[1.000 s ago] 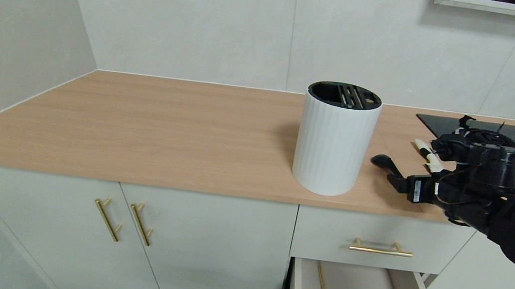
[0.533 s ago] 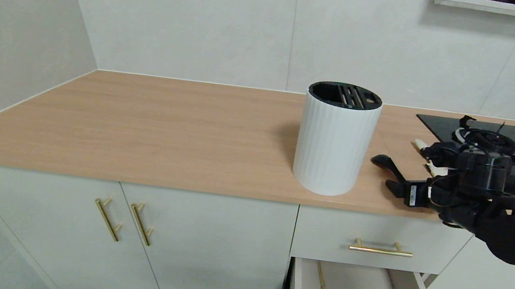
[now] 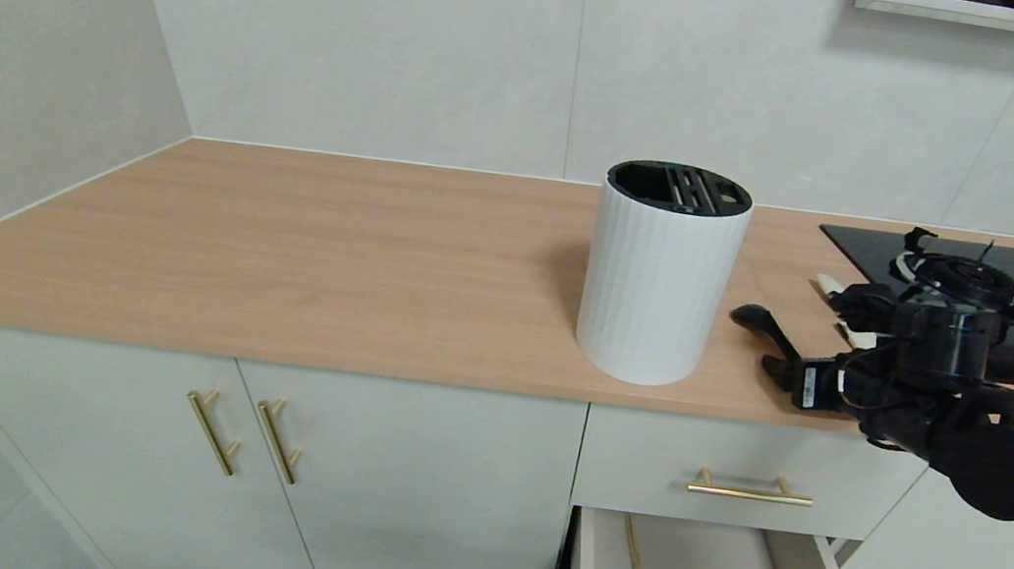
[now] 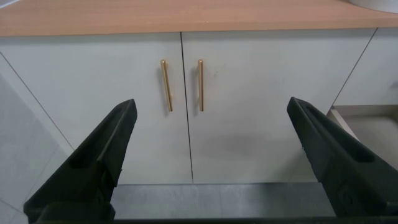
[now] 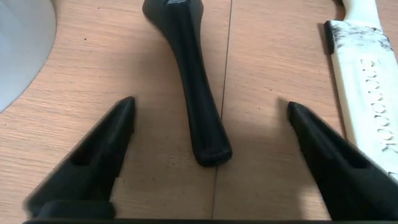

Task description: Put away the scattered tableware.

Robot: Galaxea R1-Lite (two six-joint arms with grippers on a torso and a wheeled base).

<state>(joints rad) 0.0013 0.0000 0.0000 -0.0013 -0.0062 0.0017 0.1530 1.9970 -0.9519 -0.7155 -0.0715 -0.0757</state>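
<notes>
Kitchen, wooden tabletop (image 3: 323,249) | right pincer (image 5: 210,107) spread, aligned with slim black utensil handle (image 5: 198,93) for grasping | left pincer (image 4: 211,109) spread

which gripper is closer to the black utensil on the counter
Right. The right gripper is open, with the handle end of the black utensil lined up between its fingers; the left gripper hangs by the cabinet doors, well away.

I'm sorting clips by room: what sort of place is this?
Most likely a home kitchen: a gas hob set into a wooden countertop, tiled walls, and cabinets below.
</notes>
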